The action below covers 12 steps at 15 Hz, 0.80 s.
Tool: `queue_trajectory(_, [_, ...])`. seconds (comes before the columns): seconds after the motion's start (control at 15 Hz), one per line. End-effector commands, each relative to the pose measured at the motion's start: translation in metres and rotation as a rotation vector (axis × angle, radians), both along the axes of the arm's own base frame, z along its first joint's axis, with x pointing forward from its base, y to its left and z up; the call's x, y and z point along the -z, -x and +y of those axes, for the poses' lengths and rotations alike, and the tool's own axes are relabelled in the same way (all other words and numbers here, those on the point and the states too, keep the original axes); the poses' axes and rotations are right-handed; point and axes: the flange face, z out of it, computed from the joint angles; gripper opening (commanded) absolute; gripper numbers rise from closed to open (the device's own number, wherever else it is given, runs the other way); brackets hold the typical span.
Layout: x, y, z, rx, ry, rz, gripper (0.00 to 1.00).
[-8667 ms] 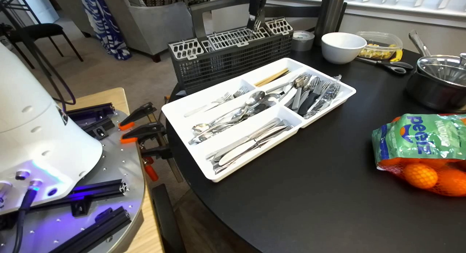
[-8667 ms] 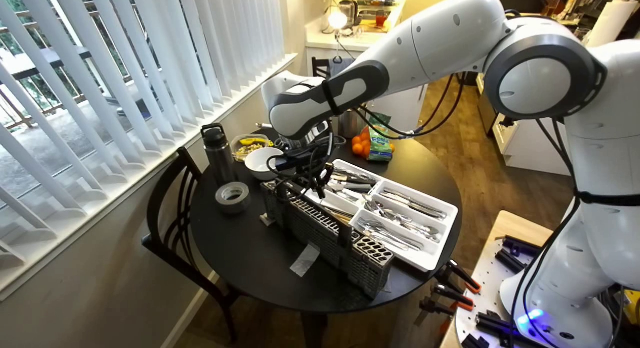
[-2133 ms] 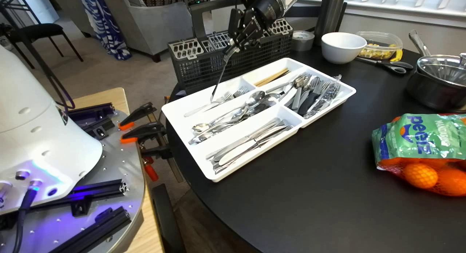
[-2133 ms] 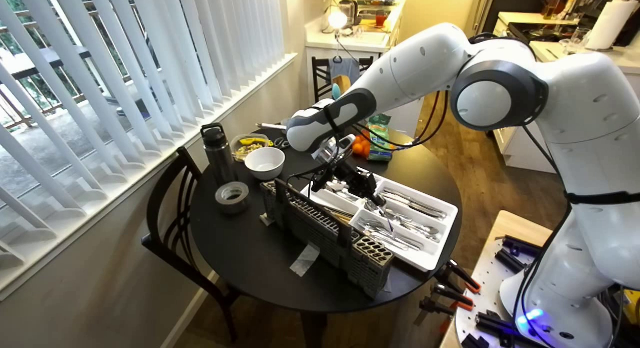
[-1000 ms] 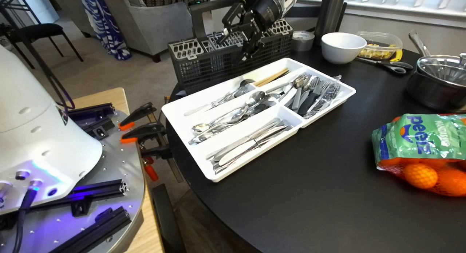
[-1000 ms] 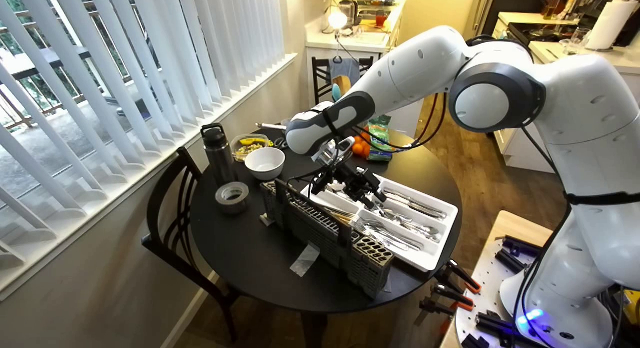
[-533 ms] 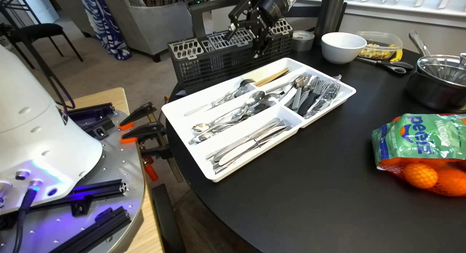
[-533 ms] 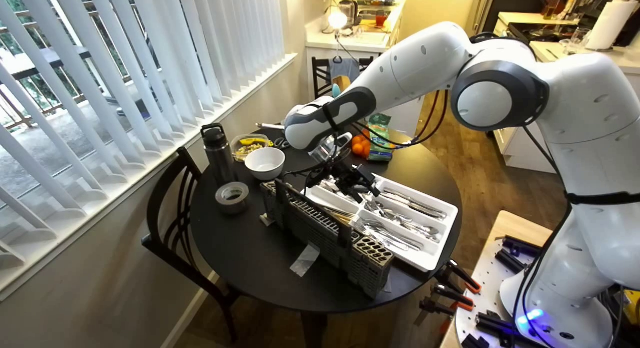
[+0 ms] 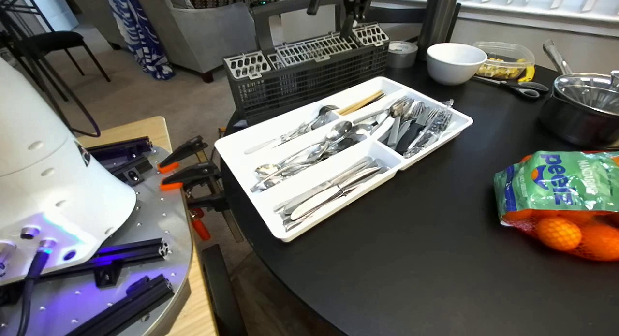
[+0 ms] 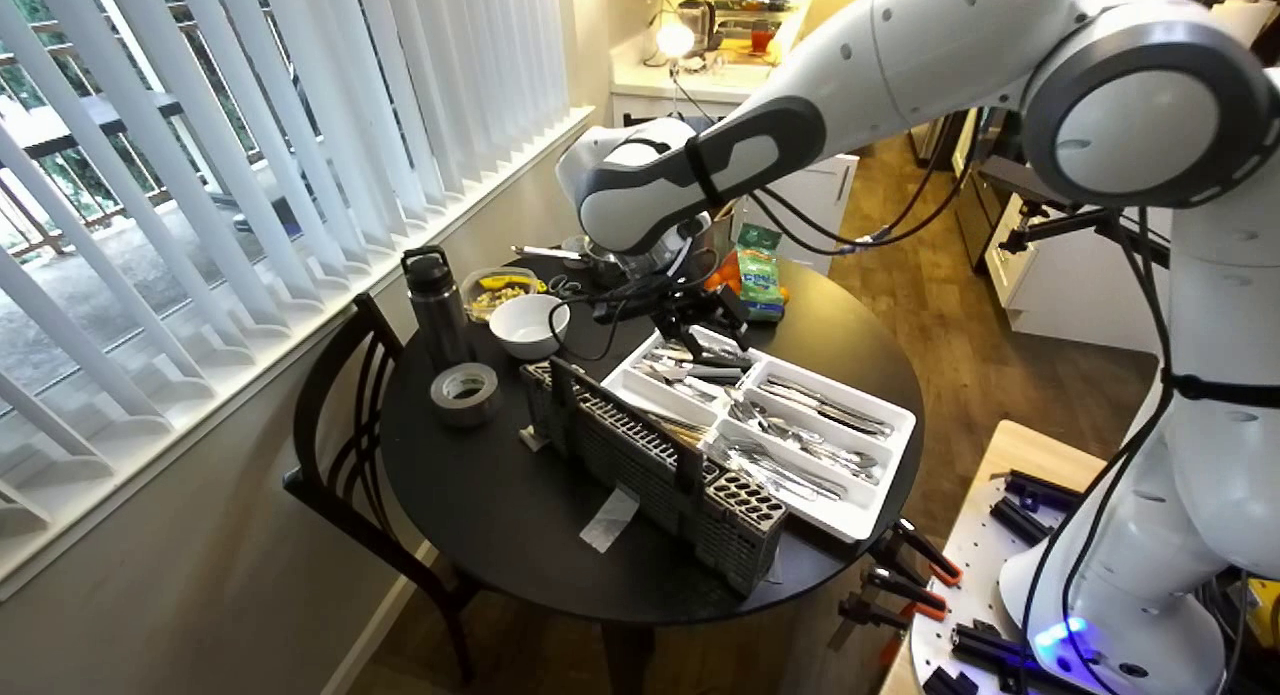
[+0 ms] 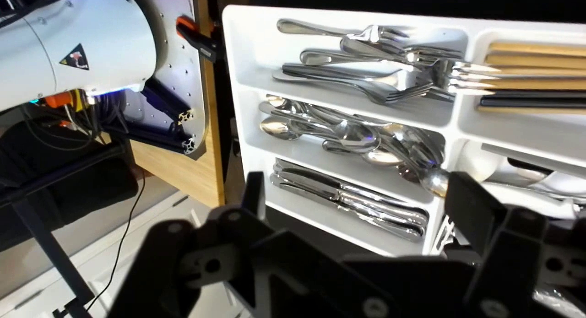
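Observation:
My black gripper [image 11: 356, 186] stands wide open with nothing between its fingers. In both exterior views it [image 9: 330, 21] hangs above the table, over the tray's far part in an exterior view [image 10: 712, 345]. Beneath it lies the white cutlery tray [image 11: 249, 43]. A fork [image 11: 442, 74] with a dark handle rests on other forks, its tines reaching over the divider toward the chopsticks [image 11: 540, 71]. Spoons [image 11: 359, 136] fill the middle compartment, knives [image 11: 352, 200] the one beside it. Mixed utensils [image 9: 411, 125] occupy the far compartment. A dark dishwasher basket [image 9: 309, 80] borders the tray.
The basket's tall handle [image 9: 263, 31] rises near the arm's path. A white bowl [image 9: 454, 63], tape roll [image 9: 401, 54], metal bottle [image 9: 437, 26], plastic container [image 9: 500, 63], scissors [image 9: 527, 90], lidded pot [image 9: 580, 116] and mandarin bag [image 9: 561, 186] stand about the black table.
Earlier the gripper was shut on a utensil, its end over the fork compartment. It opened, the utensil dropped onto the forks, and the gripper rose and drew back from that compartment.

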Motion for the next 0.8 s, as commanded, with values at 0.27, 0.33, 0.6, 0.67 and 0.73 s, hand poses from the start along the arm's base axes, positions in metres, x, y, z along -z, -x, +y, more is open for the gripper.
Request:
queue_trajectory(0.27, [-0.138,0.096,0.012,-0.128,0.033,-0.226,1.0])
queue_trajectory(0.33, [-0.152,0.107,0.013,-0.135,0.034,-0.26,1.0])
queue_trajectory(0.6, [-0.175,0.106,0.02,-0.129,0.018,-0.265,1.0])
queue_trajectory(0.67, [-0.182,0.112,0.02,-0.132,0.017,-0.28,1.0])
queue_trajectory(0.73, [-0.185,0.116,0.02,-0.133,0.017,-0.287,1.0])
